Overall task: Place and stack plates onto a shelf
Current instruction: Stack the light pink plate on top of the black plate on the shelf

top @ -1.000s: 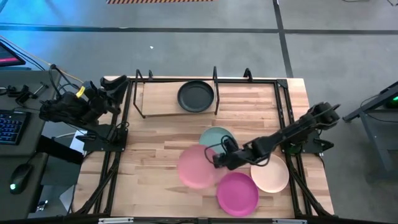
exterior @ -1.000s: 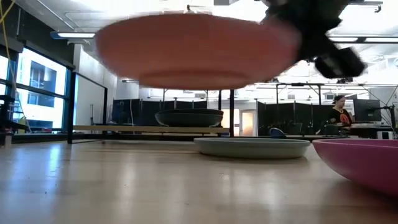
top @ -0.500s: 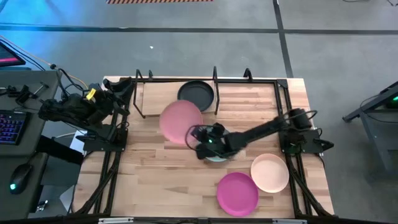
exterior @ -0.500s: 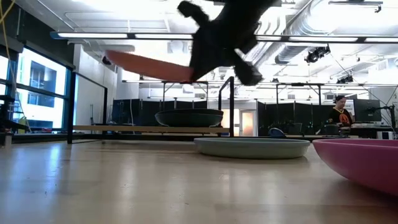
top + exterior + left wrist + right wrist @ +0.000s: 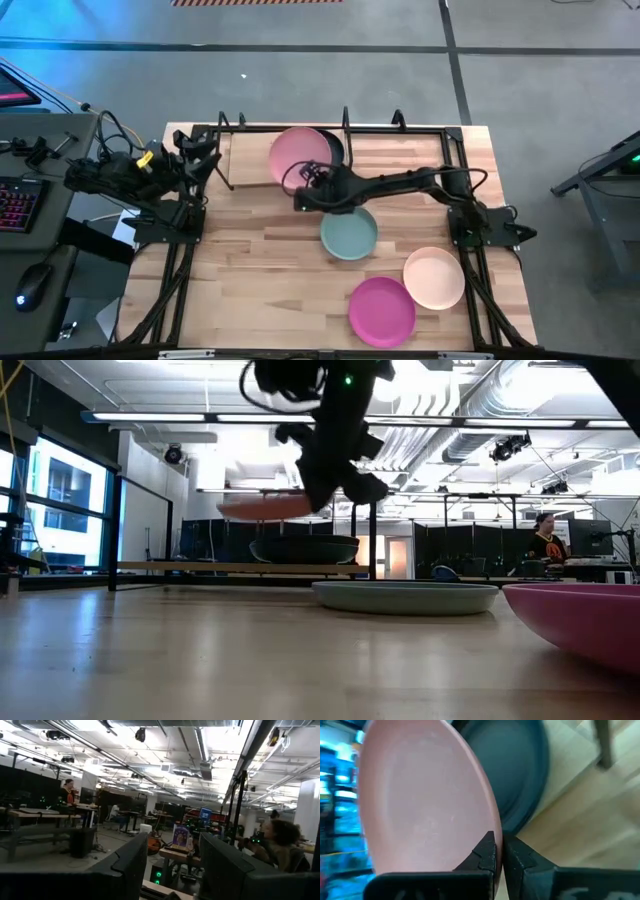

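Pink plate (image 5: 300, 156) in right end effector (image 5: 301, 196) over shelf (image 5: 250, 160).

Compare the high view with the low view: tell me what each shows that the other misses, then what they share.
Only the high view shows the cream plate, the left gripper open by the table's left edge, and the pink plate overlapping the dark plate. Only the low view shows the pink plate clear above the dark plate, and a person behind. Both show the right gripper shut on the pink plate, plus the teal plate and magenta plate.
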